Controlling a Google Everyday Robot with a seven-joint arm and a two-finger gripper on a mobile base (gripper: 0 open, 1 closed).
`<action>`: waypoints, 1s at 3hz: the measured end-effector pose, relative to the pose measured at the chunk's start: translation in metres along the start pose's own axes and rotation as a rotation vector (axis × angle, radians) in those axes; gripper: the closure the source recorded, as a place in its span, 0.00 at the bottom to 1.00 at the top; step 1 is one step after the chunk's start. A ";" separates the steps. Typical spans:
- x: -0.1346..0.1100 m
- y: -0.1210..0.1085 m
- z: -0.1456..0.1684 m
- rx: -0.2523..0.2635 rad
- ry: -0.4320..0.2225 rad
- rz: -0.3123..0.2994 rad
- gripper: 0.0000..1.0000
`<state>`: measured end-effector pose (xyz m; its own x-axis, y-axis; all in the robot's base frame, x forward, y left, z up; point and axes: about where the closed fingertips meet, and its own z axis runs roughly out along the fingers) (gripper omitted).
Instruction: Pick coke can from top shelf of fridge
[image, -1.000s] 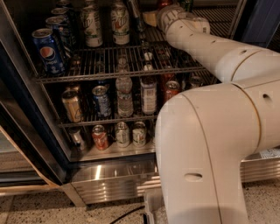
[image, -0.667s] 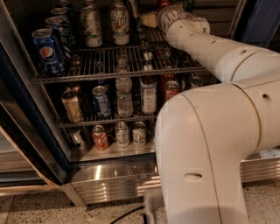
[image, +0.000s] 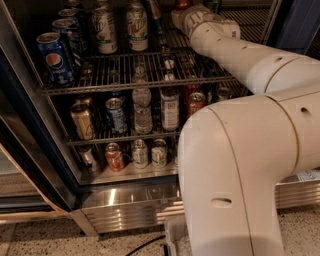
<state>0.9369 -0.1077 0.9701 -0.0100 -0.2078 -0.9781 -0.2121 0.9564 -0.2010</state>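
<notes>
Camera view showed the jaws far back over the top shelf (image: 115, 70) of the fridge (image: 130, 197), open or closed impossible to tell, with the red coke can (image: 182, 4) apparently right at them, so a skewed grip might have dropped it or toppled the green-white cans (image: 136, 25) beside the jaws.

floor (image: 40, 237): pale speckled stone along lower edge | cable (image: 145, 245): dark, lying on floor at bottom centre | door (image: 25, 145): dark-framed, standing open at left | panel (image: 300, 22): dark blue, upper right corner | light: dim, warm | gripper (image: 182, 7): top edge, right of centre
</notes>
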 end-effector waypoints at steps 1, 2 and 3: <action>0.000 0.000 0.000 0.000 0.000 0.000 0.89; 0.000 0.000 0.000 0.000 0.000 0.000 1.00; -0.002 0.003 0.001 -0.006 -0.004 0.004 1.00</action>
<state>0.9374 -0.1046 0.9712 -0.0072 -0.2029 -0.9792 -0.2178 0.9560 -0.1965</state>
